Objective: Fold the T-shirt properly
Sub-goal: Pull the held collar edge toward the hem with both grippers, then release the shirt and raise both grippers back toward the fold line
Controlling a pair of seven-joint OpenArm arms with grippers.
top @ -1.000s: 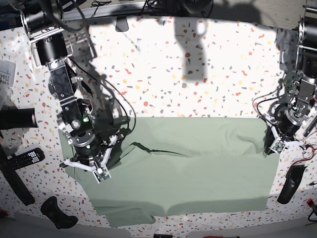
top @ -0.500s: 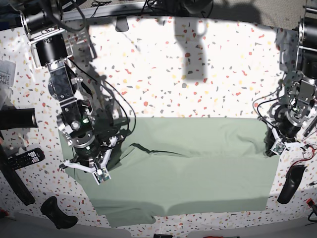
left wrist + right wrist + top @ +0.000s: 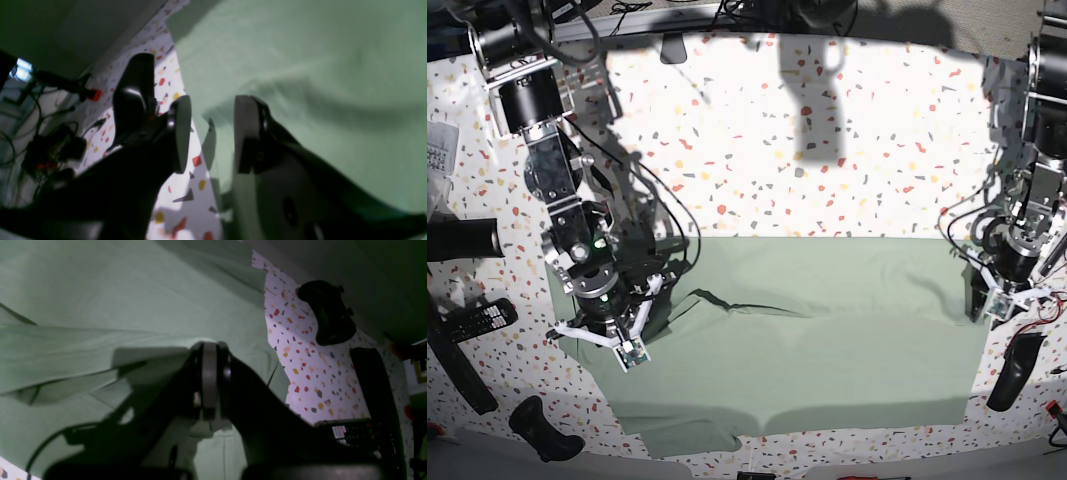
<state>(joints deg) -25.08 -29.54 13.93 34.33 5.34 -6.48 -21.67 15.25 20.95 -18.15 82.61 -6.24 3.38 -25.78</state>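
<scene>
Right hand (image 3: 209, 380) pinches T-shirt (image 3: 100, 300) (left hand (image 3: 208, 133) agape).

The T-shirt (image 3: 797, 340) is spread flat across the near half of the table (image 3: 827, 140). The right gripper (image 3: 617, 335) is set on its left edge, the left gripper (image 3: 997, 295) beside its right edge.

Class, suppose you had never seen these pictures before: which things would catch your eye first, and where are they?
First, the big mint-green T-shirt spread across the near half of the speckled table. Next, the right claw, shut on a raised fold at the shirt's edge on the base view's left. Then the left claw, open, straddling the shirt's opposite edge, with one finger over the table and the other over the cloth.
</scene>
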